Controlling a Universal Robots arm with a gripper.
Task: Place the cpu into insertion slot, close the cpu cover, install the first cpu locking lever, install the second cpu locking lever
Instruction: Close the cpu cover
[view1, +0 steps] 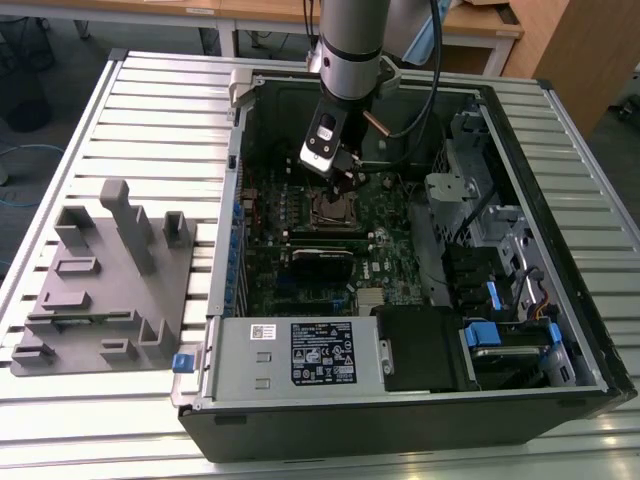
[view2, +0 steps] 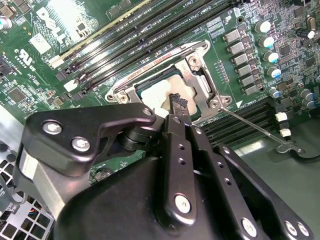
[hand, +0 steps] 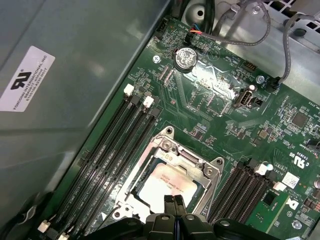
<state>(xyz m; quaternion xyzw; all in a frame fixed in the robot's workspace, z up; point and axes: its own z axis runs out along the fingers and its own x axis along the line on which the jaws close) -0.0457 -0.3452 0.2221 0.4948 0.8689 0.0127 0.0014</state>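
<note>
a: where is the cpu?
b: in the first wrist view the cpu (hand: 167, 184) lies flat in the insertion slot (view1: 333, 208) on the green board (hand: 215, 100). its pale top shows through the window of the cpu cover (hand: 202, 162), and the cover is down flat around it.
a: and the jaws?
b: right over the chip. the two fingertips (hand: 168, 200) are drawn together with only a thin slit between them, and they hold nothing. they sit over one edge of the chip's top. i can't tell whether they touch it.
a: any lever in sight?
b: in the second wrist view a thin metal lever (view2: 255, 127) runs out from one corner of the cover frame, alongside a bank of memory slots (view2: 245, 120). i can't tell if it is latched.
a: and the wider scene?
b: in the exterior view the arm (view1: 350, 40) reaches down into the open computer case (view1: 400, 435), which lies on a slatted desk (view1: 60, 420). a grey fixture block (view1: 100, 280) sits on the desk at the exterior view's left, apart from the case.
</note>
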